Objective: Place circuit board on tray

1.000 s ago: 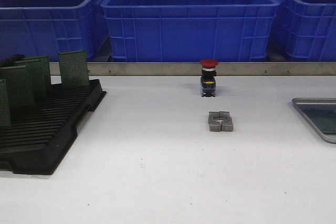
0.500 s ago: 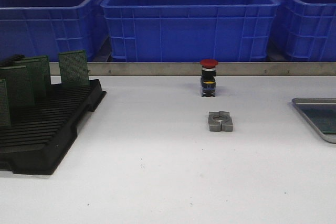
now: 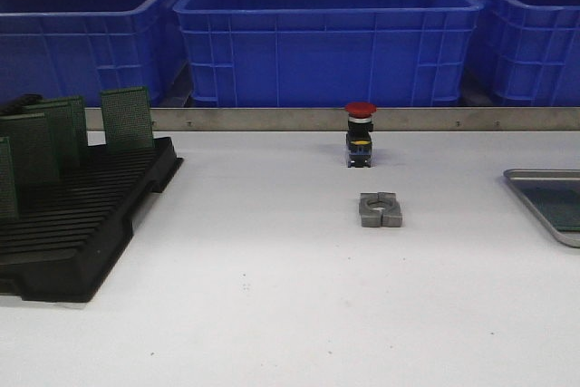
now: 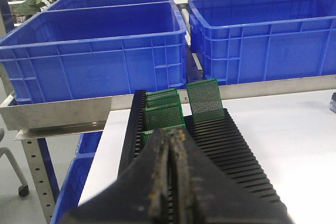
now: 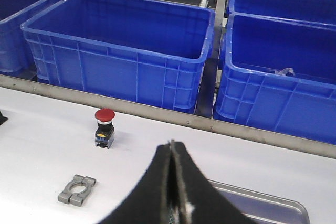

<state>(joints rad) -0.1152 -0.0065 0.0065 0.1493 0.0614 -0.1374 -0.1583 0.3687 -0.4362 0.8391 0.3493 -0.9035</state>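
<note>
The left pincer was pressed shut with nothing between its fingers, hanging over the near end of the black slotted rack. Just beyond its tips, several green circuit boards stood upright in the rack's slots, one board set a little apart from the cluster. Blue bins lined the metal rail beyond the rack.

The right pincer was likewise closed and empty. The silvery tray lay on the white table directly beyond its tips, mostly hidden behind the fingers; in the front view something dark green seemed to lie in the tray, though the frame edge cut it off. Farther out to one side of that pincer sat a grey clamp piece and a red-capped push button.
</note>
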